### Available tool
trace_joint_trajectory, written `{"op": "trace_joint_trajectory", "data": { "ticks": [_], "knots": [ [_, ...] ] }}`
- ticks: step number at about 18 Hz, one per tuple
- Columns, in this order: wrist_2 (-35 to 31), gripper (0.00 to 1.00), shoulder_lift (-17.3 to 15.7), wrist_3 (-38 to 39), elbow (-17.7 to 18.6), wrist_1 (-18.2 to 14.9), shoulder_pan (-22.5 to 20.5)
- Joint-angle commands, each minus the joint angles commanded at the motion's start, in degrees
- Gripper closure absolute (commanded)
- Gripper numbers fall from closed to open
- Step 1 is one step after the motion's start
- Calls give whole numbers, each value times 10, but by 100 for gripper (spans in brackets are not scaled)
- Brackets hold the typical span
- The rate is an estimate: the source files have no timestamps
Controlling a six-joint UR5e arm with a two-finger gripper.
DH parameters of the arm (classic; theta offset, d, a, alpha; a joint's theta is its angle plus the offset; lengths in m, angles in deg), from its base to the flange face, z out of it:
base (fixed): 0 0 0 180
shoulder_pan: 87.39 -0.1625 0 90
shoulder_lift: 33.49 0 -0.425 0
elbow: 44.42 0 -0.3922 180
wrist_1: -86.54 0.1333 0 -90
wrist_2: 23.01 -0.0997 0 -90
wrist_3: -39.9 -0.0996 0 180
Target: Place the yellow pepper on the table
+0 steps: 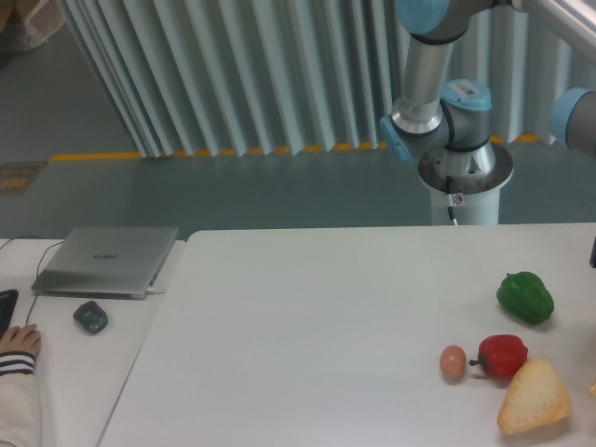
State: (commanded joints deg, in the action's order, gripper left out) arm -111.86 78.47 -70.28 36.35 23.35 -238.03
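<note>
The white table [307,317] fills the lower part of the camera view. At its right edge a thin yellowish sliver [593,387] shows beside the bread wedge. It is cut off by the frame, so I cannot tell whether it is the yellow pepper. Only a dark sliver of the gripper [593,251] shows at the right border, above the green pepper. Its fingers are out of frame. The arm's base and blue-jointed links [438,102] rise behind the table.
On the table's right side lie a green bell pepper [525,297], a red pepper [503,356], a brown egg [453,361] and a tan bread wedge [535,396]. The left desk holds a grey laptop [107,260], a mouse [90,317] and a person's hand [17,342].
</note>
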Motion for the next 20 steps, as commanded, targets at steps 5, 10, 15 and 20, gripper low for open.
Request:
{"op": "trace_joint_trajectory", "data": {
  "ticks": [5,10,15,20],
  "knots": [
    [-73,0,31,-225,-46,-37,-18],
    [-124,0,82,-305,-106,-35,-19],
    [-123,0,135,-312,-156,-32,-19],
    [-124,0,149,-335,-146,-12,-19]
  ]
}}
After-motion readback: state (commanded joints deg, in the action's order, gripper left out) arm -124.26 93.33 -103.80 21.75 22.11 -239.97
